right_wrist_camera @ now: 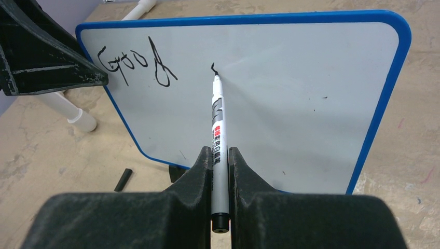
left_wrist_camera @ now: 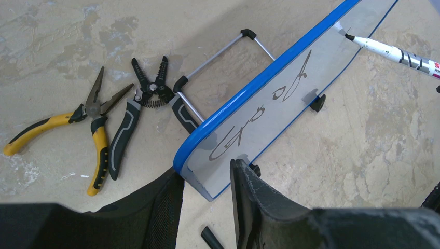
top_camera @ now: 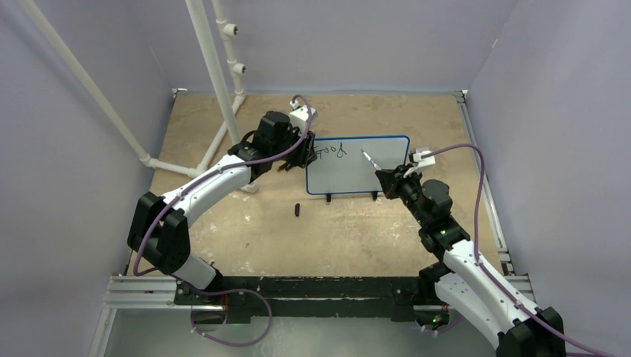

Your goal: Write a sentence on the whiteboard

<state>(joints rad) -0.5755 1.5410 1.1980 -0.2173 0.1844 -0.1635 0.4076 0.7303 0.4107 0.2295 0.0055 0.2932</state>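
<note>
Fingers [right_wrist_camera: 201, 168] of the right gripper [right_wrist_camera: 220, 151] are closed on a marker [right_wrist_camera: 218, 119], held by its lower barrel with the tip pointing away from the wrist. Tip touches the whiteboard [right_wrist_camera: 301, 78] face just right of the written word.

Left gripper [left_wrist_camera: 207, 168]: one finger behind the blue rim, one on the writing face, at the board's left edge. Judged to be closing on that edge to steady it (contact on the rear finger is not fully clear from the wrist view).

Whiteboard position: standing on its black feet and wire stand, leaning back, on the far middle of the table [top_camera: 245, 230], between the two grippers.

Sentence [right_wrist_camera: 135, 65] so far: "Good" in black at the upper left. A short hooked stroke [right_wrist_camera: 212, 67] sits at the marker tip, apart from the "d". Rest of the board is blank apart from a few small specks.

Step in hand: start of the second word, first letter barely begun. Task judged well under half done.

Next move calls for light, even tip pressure while the right arm strokes rightwards along the same line, with the left grip holding firm so the board does not tip back or slide.

Other items: marker cap [top_camera: 297, 210] lying on the table in front of the board; yellow-handled pliers [left_wrist_camera: 78, 116] and a wire stripper [left_wrist_camera: 140, 104] behind it, untouched
</note>
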